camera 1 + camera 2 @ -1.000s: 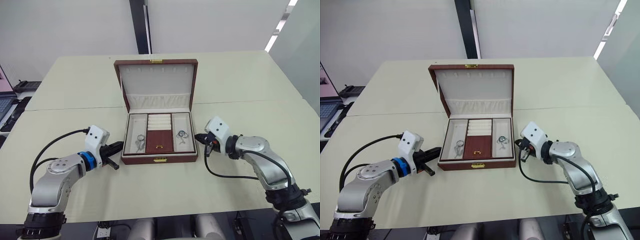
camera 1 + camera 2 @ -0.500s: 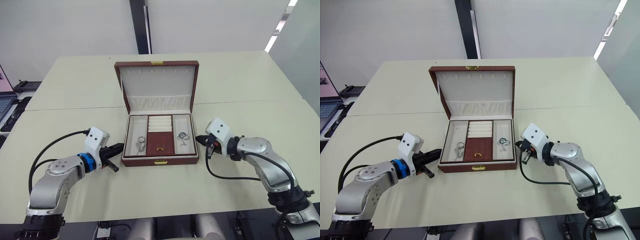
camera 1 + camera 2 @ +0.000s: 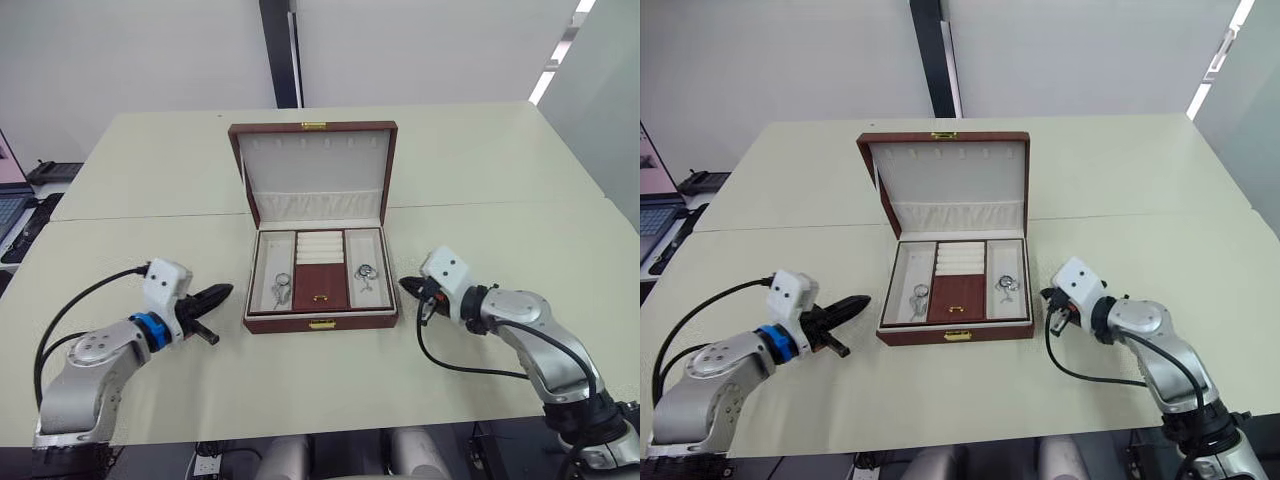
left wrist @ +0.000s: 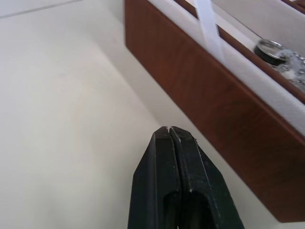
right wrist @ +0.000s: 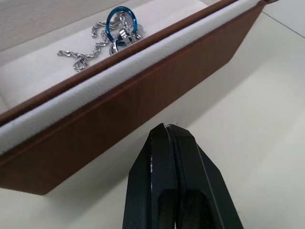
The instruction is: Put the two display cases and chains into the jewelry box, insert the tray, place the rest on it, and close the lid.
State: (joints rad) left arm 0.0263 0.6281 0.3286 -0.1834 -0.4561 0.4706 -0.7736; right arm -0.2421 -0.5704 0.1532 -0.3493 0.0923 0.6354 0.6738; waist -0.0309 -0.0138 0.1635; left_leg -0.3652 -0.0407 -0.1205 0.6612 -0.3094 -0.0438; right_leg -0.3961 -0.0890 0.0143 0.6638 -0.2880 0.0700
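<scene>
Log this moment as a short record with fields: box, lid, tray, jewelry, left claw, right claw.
box: brown, on the table, between the two claws
lid: open, upright
tray: seated in the box
jewelry: one silvery piece in the tray's left side compartment, one in its right
left claw: shut, empty, on the box's left, apart from it
right claw: shut, empty, on the box's right, apart from it

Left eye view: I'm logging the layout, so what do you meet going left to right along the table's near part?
Left claw → left silvery piece in the tray's left compartment → right silvery piece in its right compartment → right claw.
</scene>
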